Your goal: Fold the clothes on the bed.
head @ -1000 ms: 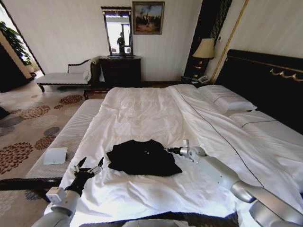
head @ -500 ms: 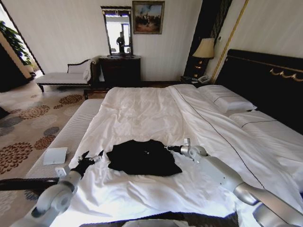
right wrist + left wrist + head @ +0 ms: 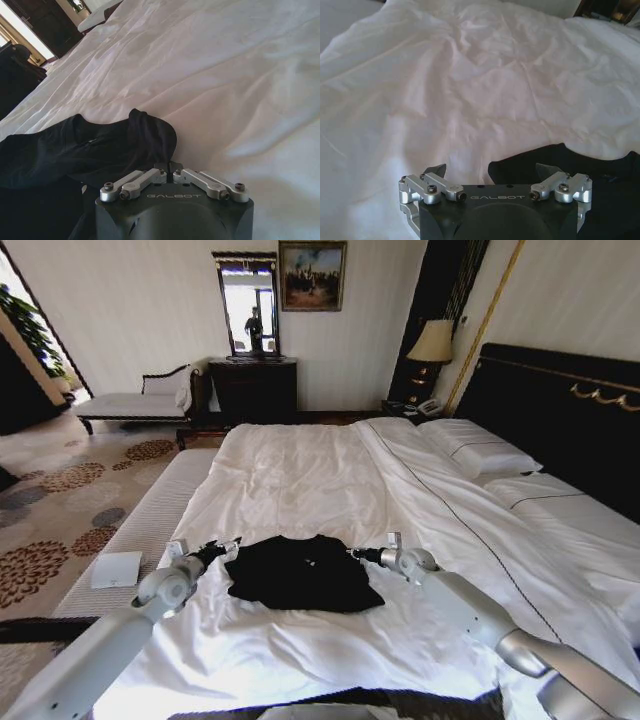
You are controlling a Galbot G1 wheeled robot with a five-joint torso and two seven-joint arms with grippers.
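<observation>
Black cotton: my T-shirt (image 3: 300,571) lies spread out, nearly flat, at lower centre of the head view, on the white duvet (image 3: 300,480) near the foot of the bed (image 3: 560,410).
Left pincer: my left pincer (image 3: 222,547) sits at the shirt's left edge, lower left of centre; its fingers stand wide apart and hold nothing.
Right pincer: my right pincer (image 3: 356,556) is at the shirt's right edge, lower right of centre; its fingertips are drawn almost together right at the shirt's edge. I judge them shut, but I cannot see cloth between them.
Progress: I judge the fold barely under way. The shirt is laid out mostly flat, with no neat rectangle yet, so the real folds are left.
Left wrist view: it shows my spread fingers (image 3: 436,170) over bare duvet with the shirt's corner (image 3: 580,165) at lower right, which the head view is too far off to settle.
Right wrist view: it shows a rounded flap of the shirt (image 3: 115,145) lifted just beyond my fingertips (image 3: 161,167), and the head view flattens that.
Head view: it alone gives both arms and the whole shirt at once.
</observation>
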